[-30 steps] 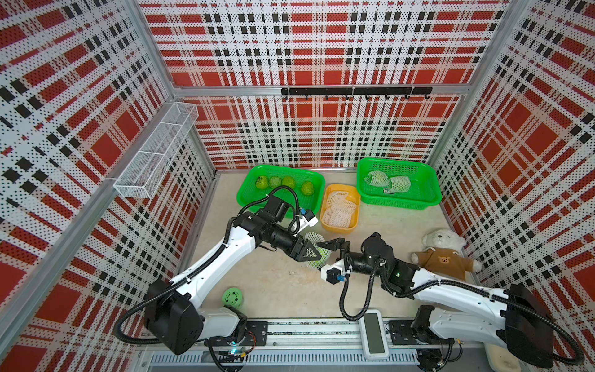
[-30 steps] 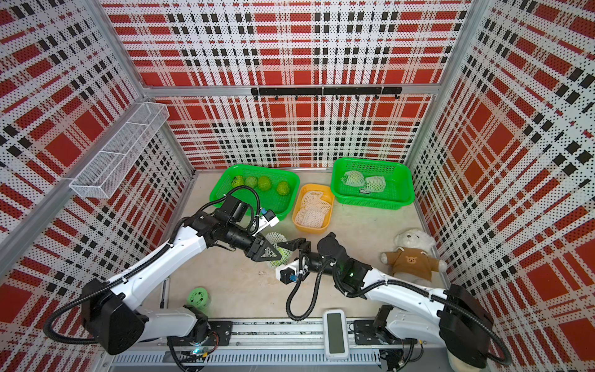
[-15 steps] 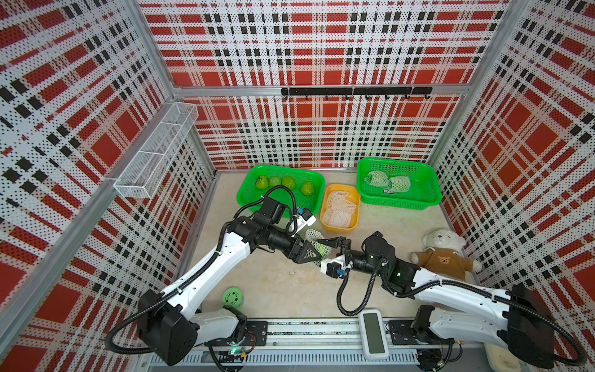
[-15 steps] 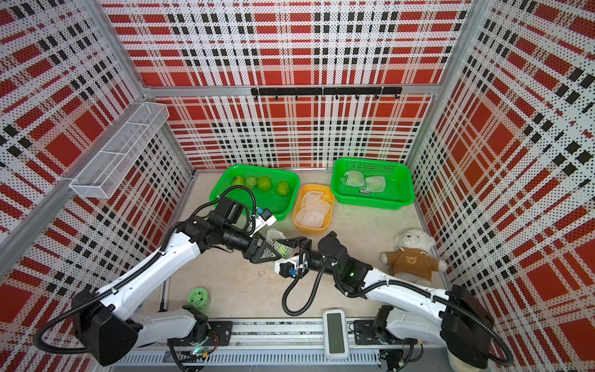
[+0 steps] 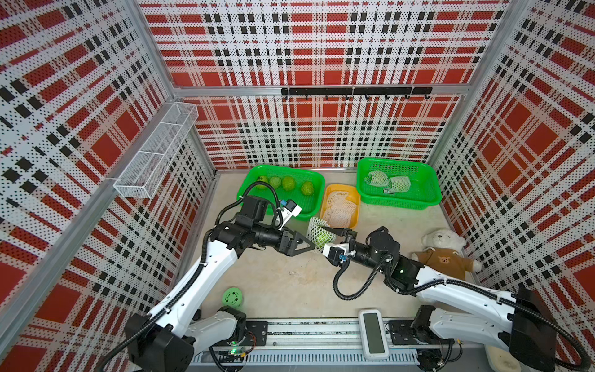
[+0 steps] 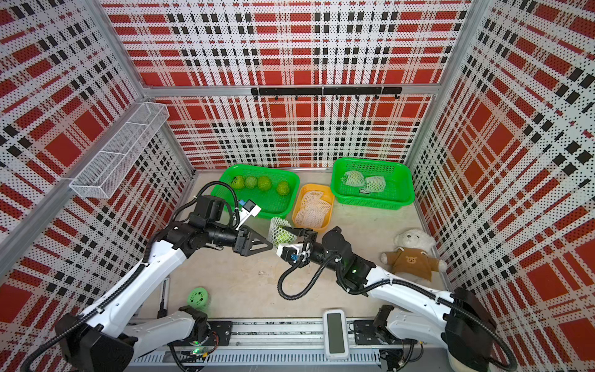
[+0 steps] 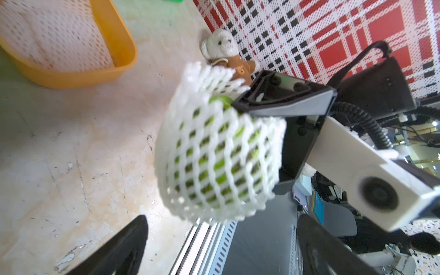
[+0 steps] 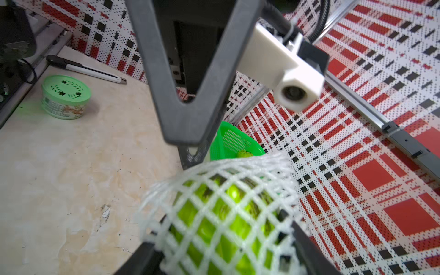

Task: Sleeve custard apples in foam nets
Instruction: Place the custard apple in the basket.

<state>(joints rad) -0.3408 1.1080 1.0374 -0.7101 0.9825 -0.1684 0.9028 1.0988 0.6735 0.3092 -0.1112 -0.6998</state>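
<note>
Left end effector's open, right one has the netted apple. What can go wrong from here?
1. The left end effector hangs open close to the foam net; pulling away may snag it and drag it off.
2. Only the right end effector grips the custard apple, partly over soft foam; it might slip in transit.
3. The net's free end flares loosely past the apple, so it may ride off.

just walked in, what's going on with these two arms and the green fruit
The robot is sleeving custard apples in foam nets. The right gripper holds one custard apple, already inside a foam net, over the table. The left gripper stands open beside it, holding nothing. Four bare fruits wait in one green basket, two sleeved fruits lie in the other basket, and spare nets fill the orange tray.
</note>
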